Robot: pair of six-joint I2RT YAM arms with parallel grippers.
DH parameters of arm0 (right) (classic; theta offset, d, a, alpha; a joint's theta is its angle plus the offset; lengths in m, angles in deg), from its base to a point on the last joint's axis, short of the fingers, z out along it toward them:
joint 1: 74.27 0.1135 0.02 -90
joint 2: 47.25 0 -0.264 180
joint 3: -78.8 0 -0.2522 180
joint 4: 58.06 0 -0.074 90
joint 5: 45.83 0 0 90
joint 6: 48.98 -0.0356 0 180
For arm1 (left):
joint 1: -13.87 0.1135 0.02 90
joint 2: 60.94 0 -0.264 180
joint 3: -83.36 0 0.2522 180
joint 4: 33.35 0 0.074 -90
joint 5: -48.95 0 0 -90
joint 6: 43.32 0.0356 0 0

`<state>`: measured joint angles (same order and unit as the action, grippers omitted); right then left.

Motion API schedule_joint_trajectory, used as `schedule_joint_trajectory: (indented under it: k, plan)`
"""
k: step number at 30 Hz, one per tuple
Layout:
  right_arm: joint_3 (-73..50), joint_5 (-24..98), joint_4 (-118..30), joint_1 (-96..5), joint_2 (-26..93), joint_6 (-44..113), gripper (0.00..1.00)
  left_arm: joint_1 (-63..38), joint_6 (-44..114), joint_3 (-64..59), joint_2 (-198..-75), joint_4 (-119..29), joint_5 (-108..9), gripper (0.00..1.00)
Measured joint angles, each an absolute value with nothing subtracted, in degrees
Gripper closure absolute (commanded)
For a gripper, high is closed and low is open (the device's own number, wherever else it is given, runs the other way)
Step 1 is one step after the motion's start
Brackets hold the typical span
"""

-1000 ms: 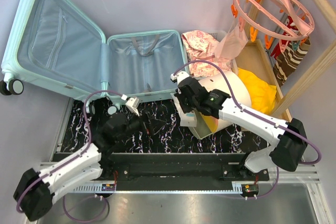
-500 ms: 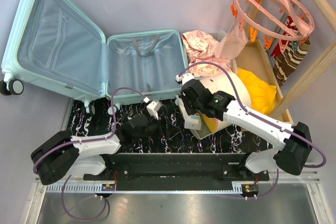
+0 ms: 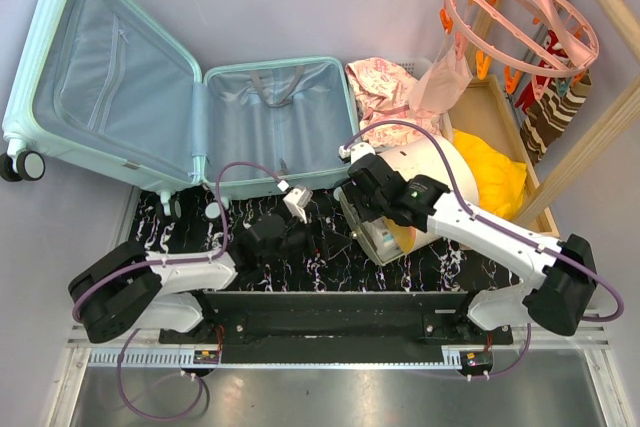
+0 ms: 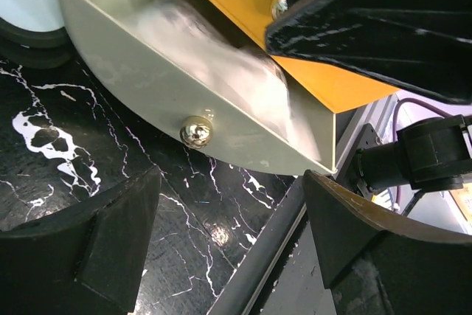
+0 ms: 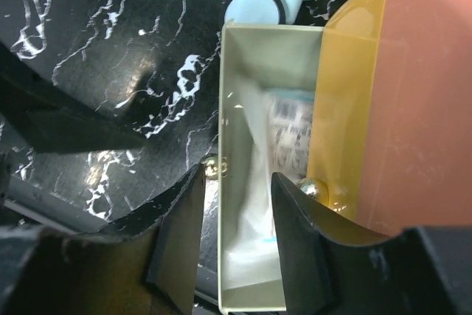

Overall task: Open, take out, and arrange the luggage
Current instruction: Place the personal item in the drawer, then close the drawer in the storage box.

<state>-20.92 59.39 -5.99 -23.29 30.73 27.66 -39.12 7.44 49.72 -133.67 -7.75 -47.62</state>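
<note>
Left gripper [image 4: 228, 208]: I see its jaws wide apart with nothing in them, facing the cream box [image 4: 169, 71].
Right gripper [image 5: 237, 182]: parted, astride the box's wall, no grip.
Wrist and top views: brass knob [image 4: 195, 131]; wrapped packet [image 5: 276, 134] inside.
Luggage [image 3: 200, 117]: open behind both arms, one wheel [image 5: 254, 9] near the box.
Left arm: stretched low over the black mat [image 3: 330, 262].

We find no text that we can read anywhere. The clear packet [image 5: 286, 136] in the cream drawer [image 5: 267, 54] carries dark print. It is too blurred for us.
</note>
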Motion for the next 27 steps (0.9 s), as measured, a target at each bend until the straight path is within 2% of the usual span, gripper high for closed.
schedule_joint_trajectory:
  k: [1, 4, 14, 17, 20, 23, 27]
  plan:
    - [-20.9, 59.1, -5.8, -23.3, 30.5, 27.6, 0.57, -39.1, 7.6, 49.7, -133.5, -8.0, -47.3, 0.20]
    - [-20.8, 57.7, -5.6, -23.3, 29.6, 27.1, 0.62, -39.1, 8.0, 49.7, -132.6, -8.9, -46.3, 0.19]
    - [-22.0, 53.5, -7.6, -22.3, 28.7, 24.6, 0.62, -39.1, 9.0, 49.7, -130.4, -10.9, -44.1, 0.20]
    - [-22.3, 51.4, -8.7, -21.2, 28.2, 23.9, 0.62, -39.1, 9.1, 50.2, -129.9, -11.3, -42.7, 0.17]
    - [-22.3, 50.5, -9.9, -19.0, 27.4, 22.9, 0.61, -39.0, 8.9, 52.8, -124.7, -13.8, -38.4, 0.09]
    - [-22.3, 50.6, -10.8, -16.2, 27.1, 21.7, 0.59, -36.8, 9.0, 55.1, -114.5, -20.4, -34.7, 0.02]
    - [-23.5, 51.0, -12.9, -14.9, 27.2, 19.8, 0.59, -31.2, 9.9, 55.6, -97.6, -32.5, -29.9, 0.01]
